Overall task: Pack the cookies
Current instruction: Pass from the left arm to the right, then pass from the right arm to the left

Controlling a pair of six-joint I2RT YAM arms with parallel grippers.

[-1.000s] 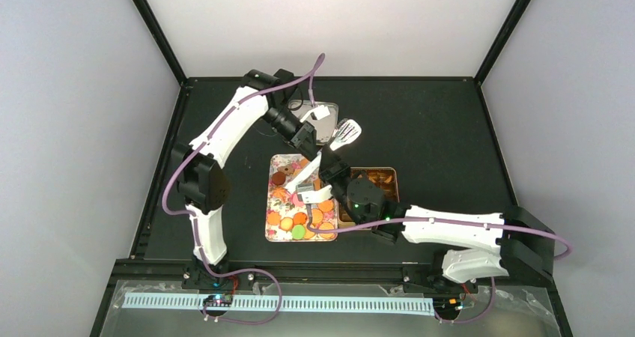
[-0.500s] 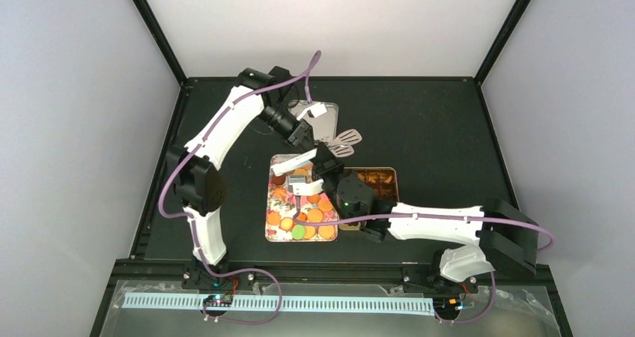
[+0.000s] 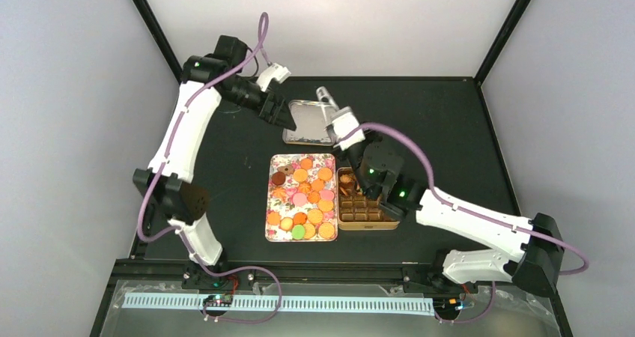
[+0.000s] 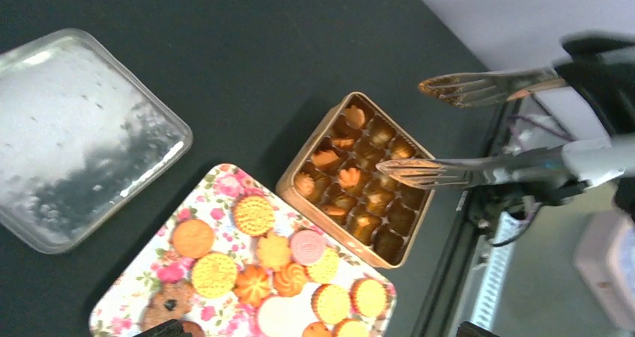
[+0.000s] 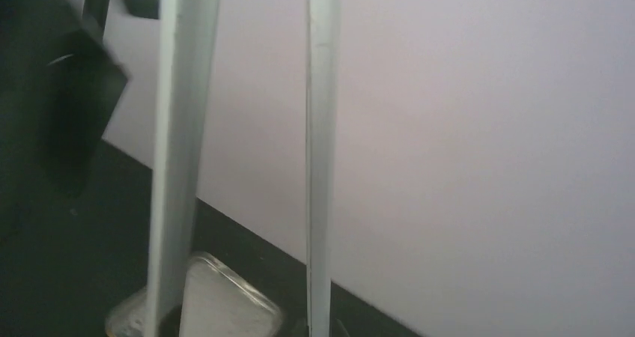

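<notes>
The left gripper [image 4: 400,129] is wide open. Its two fork-shaped fingers [image 4: 479,90] stand well apart, with only air between them. It hangs high above the black table [image 3: 449,135].

Right under its lower finger sits the brown tin [image 4: 337,228], a box with many little holes. Beside the tin, a bit further below the fingers, lies the flowery tray [image 4: 221,181]. Most of the cookies [image 3: 299,200] lie flat on this tray. They are round and orange, with some pink ones, a green one and a dark brown one. A few more orange ones sit in the holes of the tin. Off to the other side of the tray from the tin lies a clear lid [image 4: 75,135], flat on the table.

The right gripper [image 3: 323,92] is open. It points up and away from its arm, toward the pale wall [image 5: 487,127]. In the right wrist view its long pale fingers [image 5: 176,165] run side by side, and the tips are cut off by the picture edge. I see nothing pinched there. The clear lid lies under these fingers. The tin and the tray are behind this gripper, back toward its arm.
</notes>
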